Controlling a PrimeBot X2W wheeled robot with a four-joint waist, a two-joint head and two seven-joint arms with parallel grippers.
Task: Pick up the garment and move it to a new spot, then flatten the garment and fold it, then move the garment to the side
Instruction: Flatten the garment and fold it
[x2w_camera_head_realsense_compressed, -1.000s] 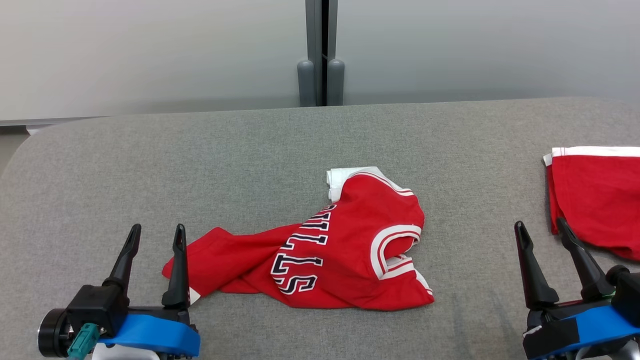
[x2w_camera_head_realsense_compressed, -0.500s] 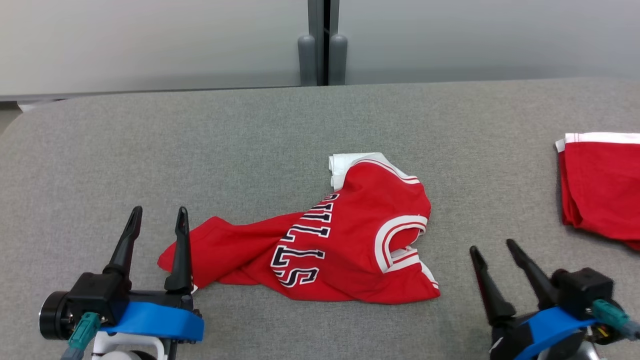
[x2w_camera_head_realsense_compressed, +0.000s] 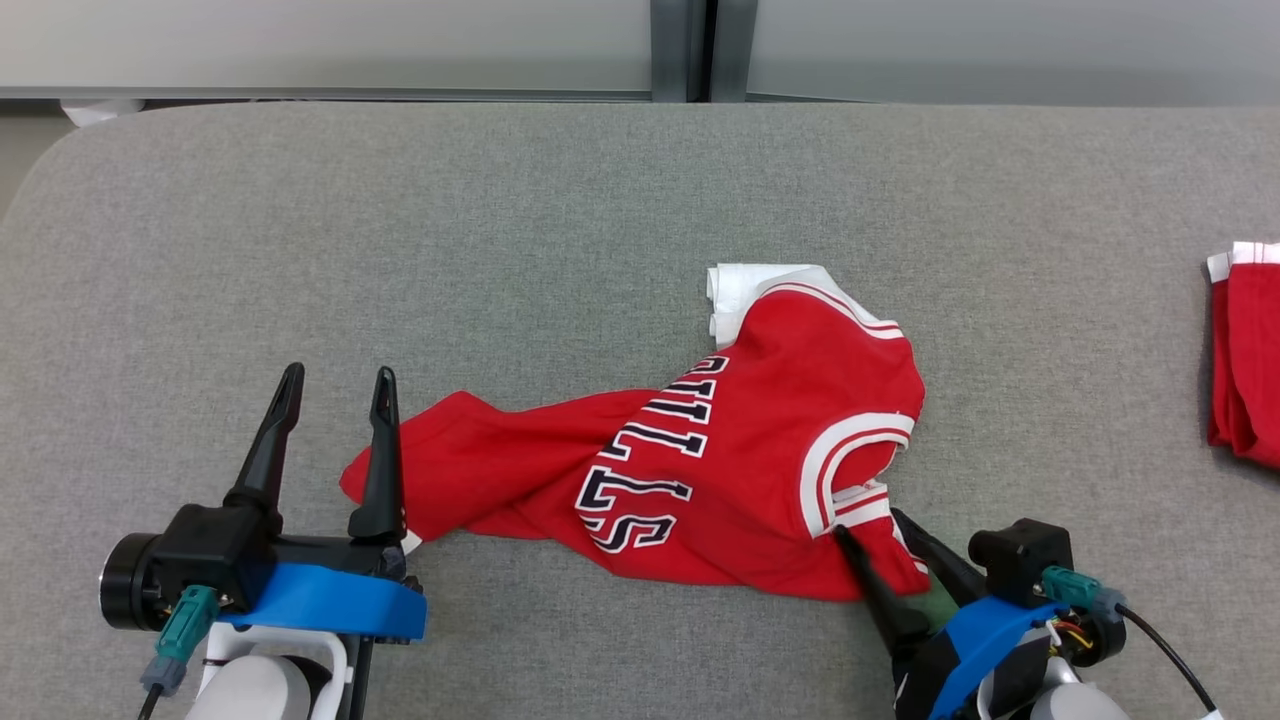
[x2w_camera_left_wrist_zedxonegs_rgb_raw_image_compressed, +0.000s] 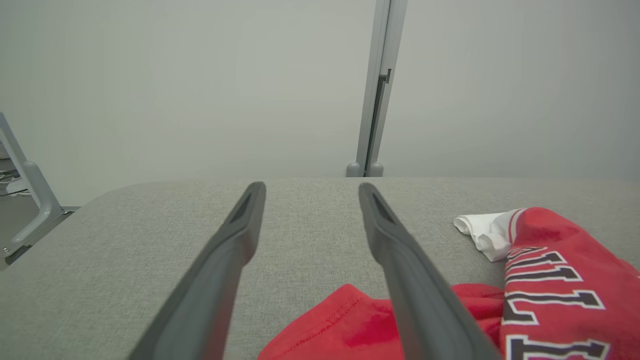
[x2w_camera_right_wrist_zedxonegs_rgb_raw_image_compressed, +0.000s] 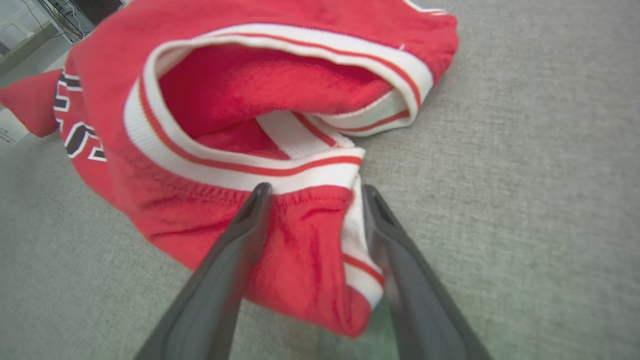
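The garment (x2w_camera_head_realsense_compressed: 720, 470) is a red jersey with white trim and dark lettering, lying crumpled in the middle of the grey table (x2w_camera_head_realsense_compressed: 500, 250). My left gripper (x2w_camera_head_realsense_compressed: 338, 372) stands open at the garment's left end, its right finger just over the fabric's tip. In the left wrist view the garment (x2w_camera_left_wrist_zedxonegs_rgb_raw_image_compressed: 550, 270) lies right of the open left gripper (x2w_camera_left_wrist_zedxonegs_rgb_raw_image_compressed: 311, 186), with nothing between the fingers. My right gripper (x2w_camera_head_realsense_compressed: 868, 524) is open at the near right corner. In the right wrist view the right gripper (x2w_camera_right_wrist_zedxonegs_rgb_raw_image_compressed: 316, 187) straddles that corner of the garment (x2w_camera_right_wrist_zedxonegs_rgb_raw_image_compressed: 225, 100) below the neck opening.
A second red piece of clothing (x2w_camera_head_realsense_compressed: 1245, 360) with a white band lies at the table's right edge. A pale wall with a grey post (x2w_camera_head_realsense_compressed: 680, 50) runs behind the table. A metal frame (x2w_camera_left_wrist_zedxonegs_rgb_raw_image_compressed: 25, 200) stands beyond the table's left end.
The head camera has tilted down and shifted. My right gripper has moved left from beside the second red piece to the garment's near right corner, fingers now around it. The left gripper has stayed.
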